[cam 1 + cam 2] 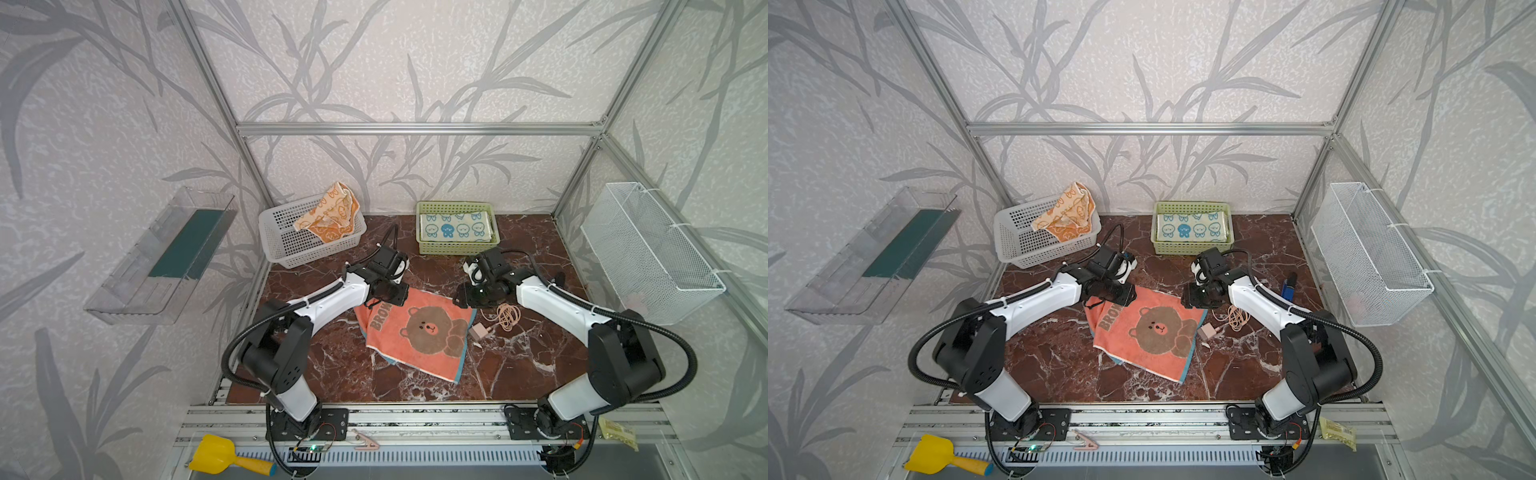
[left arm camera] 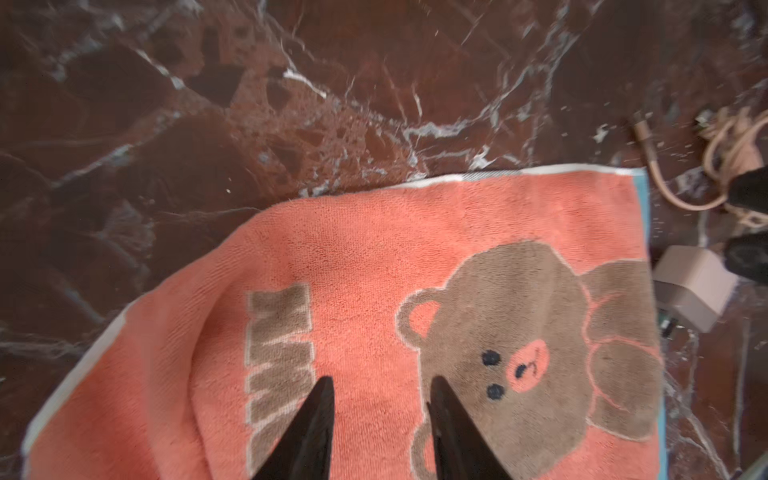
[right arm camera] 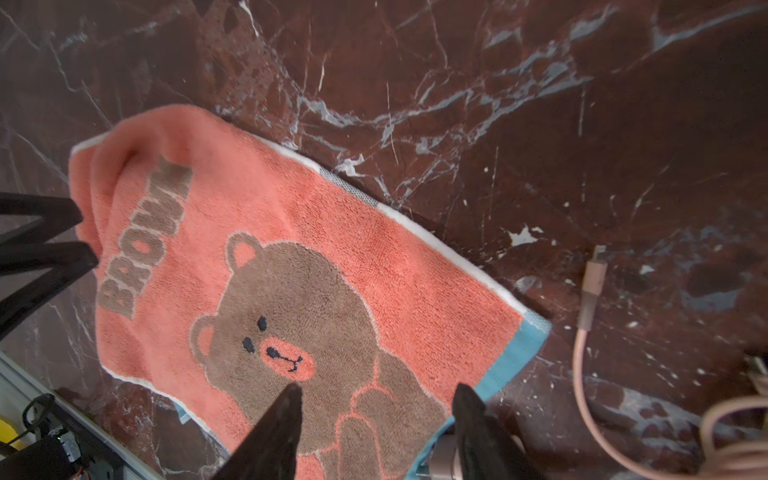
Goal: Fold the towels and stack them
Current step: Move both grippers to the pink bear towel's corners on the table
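Observation:
A coral towel with a brown bear print (image 1: 415,332) (image 1: 1150,332) lies spread on the marble table, with a blue edge showing beneath it and a raised wrinkle along its left side. My left gripper (image 1: 388,297) (image 2: 380,384) hovers open over the towel's far left corner, nothing between its fingers. Over the far right corner my right gripper (image 1: 465,297) (image 3: 378,392) is open too, one finger past the blue edge. An orange bunny towel (image 1: 328,216) sits crumpled in the white basket (image 1: 282,245). A blue bunny towel (image 1: 455,226) lies folded in the green basket (image 1: 457,249).
A coiled pink cable (image 1: 505,316) and its charger plug (image 1: 478,332) lie just right of the bear towel. A white wire basket (image 1: 648,249) hangs on the right wall, a clear tray (image 1: 162,257) on the left. A yellow scoop (image 1: 212,453) lies on the front rail.

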Robot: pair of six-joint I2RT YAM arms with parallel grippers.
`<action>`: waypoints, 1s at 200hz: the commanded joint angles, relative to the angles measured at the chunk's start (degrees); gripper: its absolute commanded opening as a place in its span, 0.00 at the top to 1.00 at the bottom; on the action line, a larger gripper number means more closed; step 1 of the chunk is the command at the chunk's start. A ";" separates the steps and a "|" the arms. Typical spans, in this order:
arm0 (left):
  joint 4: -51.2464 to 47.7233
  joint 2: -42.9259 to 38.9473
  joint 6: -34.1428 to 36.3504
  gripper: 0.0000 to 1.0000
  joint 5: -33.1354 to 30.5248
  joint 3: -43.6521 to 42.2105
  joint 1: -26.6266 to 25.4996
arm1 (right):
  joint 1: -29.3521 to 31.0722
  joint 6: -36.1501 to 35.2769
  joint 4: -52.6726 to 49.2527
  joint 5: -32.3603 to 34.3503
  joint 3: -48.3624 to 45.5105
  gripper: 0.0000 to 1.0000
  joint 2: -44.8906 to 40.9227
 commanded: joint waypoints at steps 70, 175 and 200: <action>3.37 1.01 -12.40 0.61 -2.67 -15.30 3.67 | 11.16 2.52 8.65 1.60 6.94 0.46 20.78; -1.74 -31.91 -17.95 0.55 -10.15 -24.63 3.49 | 15.89 -1.73 -0.02 2.36 22.80 0.41 17.44; 1.30 -22.51 -10.97 0.51 -5.95 -15.45 3.47 | 13.02 0.81 -3.19 4.37 12.71 0.40 8.29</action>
